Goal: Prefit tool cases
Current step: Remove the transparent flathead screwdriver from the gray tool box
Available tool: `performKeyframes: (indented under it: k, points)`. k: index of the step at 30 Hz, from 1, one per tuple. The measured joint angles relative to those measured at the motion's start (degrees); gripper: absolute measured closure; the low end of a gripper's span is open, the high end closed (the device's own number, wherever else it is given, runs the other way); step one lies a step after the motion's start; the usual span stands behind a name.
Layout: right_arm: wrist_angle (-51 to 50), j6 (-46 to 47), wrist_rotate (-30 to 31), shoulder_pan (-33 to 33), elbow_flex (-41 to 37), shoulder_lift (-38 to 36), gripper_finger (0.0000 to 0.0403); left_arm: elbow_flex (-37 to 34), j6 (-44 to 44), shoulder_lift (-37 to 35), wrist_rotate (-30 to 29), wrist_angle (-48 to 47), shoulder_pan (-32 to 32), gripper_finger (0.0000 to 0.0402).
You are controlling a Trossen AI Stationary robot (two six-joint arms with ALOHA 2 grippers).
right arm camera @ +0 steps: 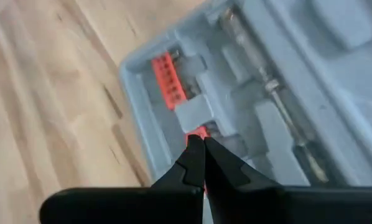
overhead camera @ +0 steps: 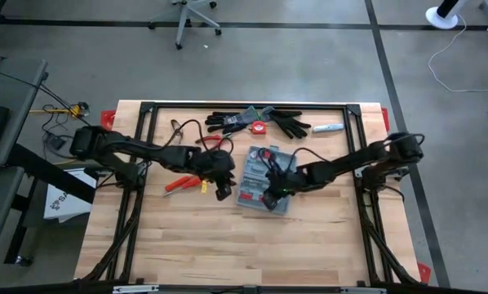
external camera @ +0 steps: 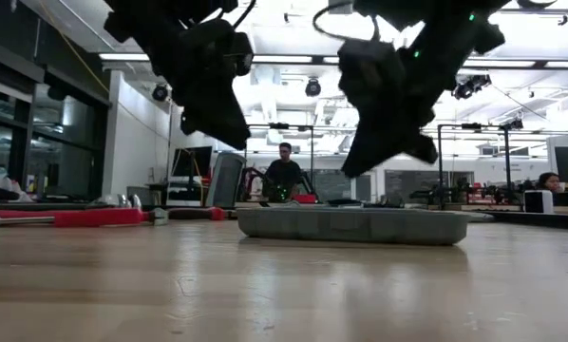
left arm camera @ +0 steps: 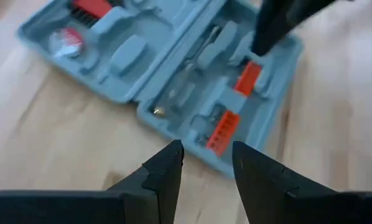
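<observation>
Near the middle of your wooden table [overhead camera: 195,245] the grey-blue tool case [overhead camera: 264,181] lies open and flat, both halves up, moulded interior showing. In the low view the tool case [external camera: 352,225] sits flat on the boards, with a person at a desk far behind it in the room.

Your right gripper [overhead camera: 269,198] hangs over the case half nearer the front edge. Its jaws are pressed fully together, tips meeting, and nothing is held between them. In the right wrist view the right gripper [right arm camera: 197,144] points at a small red-orange part [right arm camera: 199,132] seated in the tray, just past the fingertips; you can't tell whether they touch it. An orange bit strip [right arm camera: 167,81] sits in its slot close by, beside a long metal shaft [right arm camera: 260,71] in a groove.

Your left gripper [overhead camera: 222,191] is off the case's left edge, over bare wood, just beside it. Its jaws stand partly apart with only air between them, gripping nothing. The left wrist view shows the left gripper [left arm camera: 207,165] looking at the case [left arm camera: 142,56], with the same orange bit strip [left arm camera: 223,131] near the closest edge and the right arm's dark tip above an orange piece [left arm camera: 248,78].

Left of the case, red-handled pliers [overhead camera: 185,183] lie on the wood. Along the back edge you have black gloves [overhead camera: 260,122], a red tape measure [overhead camera: 259,127] between them, and a grey utility knife [overhead camera: 328,128].
</observation>
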Motion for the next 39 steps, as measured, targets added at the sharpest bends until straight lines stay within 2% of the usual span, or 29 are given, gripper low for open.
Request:
performKeyframes:
  k: [4,8,21,31,39]
  points:
    - [-6.1,-0.1,3.5,-1.0,0.0,-2.4,0.0403,0.0,0.2,2.2,1.8,3.9,0.0,0.0268]
    - [-8.9,-2.9,1.9,-2.8,0.0,-1.7,0.0403,0.1,2.8,4.3,3.5,7.1,0.0,0.0268]
    - [-7.5,-4.0,-1.8,-5.1,0.4,8.1,0.0403,4.6,15.7,5.8,3.3,6.3,1.3,0.0268]
    - [-4.1,-3.9,-3.7,-5.1,0.2,8.9,0.0403,7.2,34.3,5.8,1.9,-1.1,3.6,0.0268]
    - [-3.9,-3.9,-4.2,-5.2,0.1,9.0,0.0403,7.4,43.1,6.0,4.5,-2.1,5.8,0.0262]
